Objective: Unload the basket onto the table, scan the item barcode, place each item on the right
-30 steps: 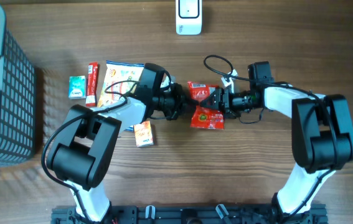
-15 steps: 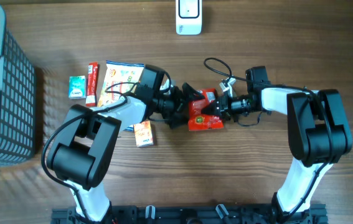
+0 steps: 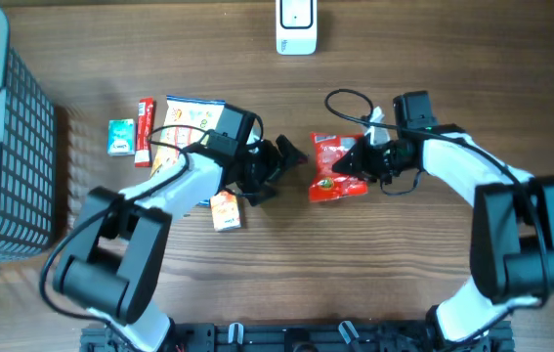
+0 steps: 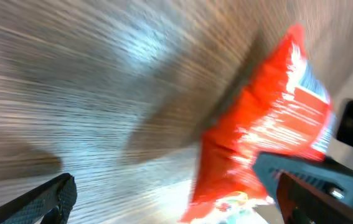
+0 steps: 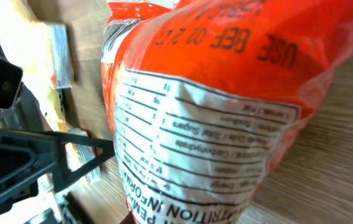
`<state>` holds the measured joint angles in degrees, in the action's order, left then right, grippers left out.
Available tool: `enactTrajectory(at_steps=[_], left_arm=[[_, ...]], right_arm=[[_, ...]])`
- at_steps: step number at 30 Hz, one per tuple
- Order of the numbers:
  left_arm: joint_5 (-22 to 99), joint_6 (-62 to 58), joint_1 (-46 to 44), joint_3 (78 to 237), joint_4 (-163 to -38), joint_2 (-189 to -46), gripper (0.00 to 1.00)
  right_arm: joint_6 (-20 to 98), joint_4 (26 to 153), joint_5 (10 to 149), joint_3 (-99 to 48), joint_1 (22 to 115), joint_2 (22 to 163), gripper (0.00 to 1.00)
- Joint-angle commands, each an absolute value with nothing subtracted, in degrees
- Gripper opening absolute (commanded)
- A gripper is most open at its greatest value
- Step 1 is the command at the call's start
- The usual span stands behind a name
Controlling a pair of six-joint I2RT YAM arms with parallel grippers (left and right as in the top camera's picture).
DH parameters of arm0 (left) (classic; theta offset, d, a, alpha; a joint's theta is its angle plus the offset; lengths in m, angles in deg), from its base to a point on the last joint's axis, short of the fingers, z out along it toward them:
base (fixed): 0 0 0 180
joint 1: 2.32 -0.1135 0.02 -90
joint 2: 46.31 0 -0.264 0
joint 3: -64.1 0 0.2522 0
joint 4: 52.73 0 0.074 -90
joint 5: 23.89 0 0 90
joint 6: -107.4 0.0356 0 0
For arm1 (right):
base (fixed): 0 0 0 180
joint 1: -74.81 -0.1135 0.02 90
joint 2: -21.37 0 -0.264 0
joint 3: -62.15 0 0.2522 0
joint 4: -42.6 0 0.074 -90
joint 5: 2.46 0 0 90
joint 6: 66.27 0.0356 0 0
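The right arm reaches in from the right side, elbow bent, with its forearm pointing left across the table [image 3: 433, 59]. The right gripper [image 3: 358, 159] is closed narrow on the right edge of the red snack packet [image 3: 333, 168]. The packet is at table centre, below the white scanner [image 3: 296, 26]. The left arm extends rightward past the small orange box [image 3: 225, 210]. The left gripper [image 3: 278, 172] is spread wide and empty, just left of the packet and not touching it.

Red packet [image 5: 213, 93] cropped top, bottom; left-wrist view blurred.
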<state>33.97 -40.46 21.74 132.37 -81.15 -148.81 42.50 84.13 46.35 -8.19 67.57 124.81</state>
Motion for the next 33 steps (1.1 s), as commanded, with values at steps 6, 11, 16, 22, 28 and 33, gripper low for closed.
enactTrajectory(at_steps=[6,11,16,22,28,33], left_arm=[[54.97,-35.26,21.01,131.99,-90.00,-136.94,1.00],[66.88,-35.26,19.18,131.99,-96.21,-129.42,1.00],[71.71,-35.26,15.20,131.99,-100.27,-123.96,1.00],[72.00,-35.28,7.77,131.99,-103.07,-122.32,1.00],[72.00,-35.28,1.10,131.99,-105.24,-122.34,1.00],[72.00,-35.28,-0.97,131.99,-106.00,-122.34,1.00]], right_arm=[[35.72,83.61,49.02,-7.95,67.57,116.59,0.04],[27.79,82.73,48.58,-7.97,67.57,115.37,0.04],[21.80,78.73,47.18,-7.97,67.57,114.21,0.04],[14.70,73.53,40.29,-7.97,67.57,112.11,0.04],[9.39,68.35,39.95,-7.97,66.72,111.35,0.04],[8.95,64.52,44.91,-7.97,65.14,111.35,0.04]])
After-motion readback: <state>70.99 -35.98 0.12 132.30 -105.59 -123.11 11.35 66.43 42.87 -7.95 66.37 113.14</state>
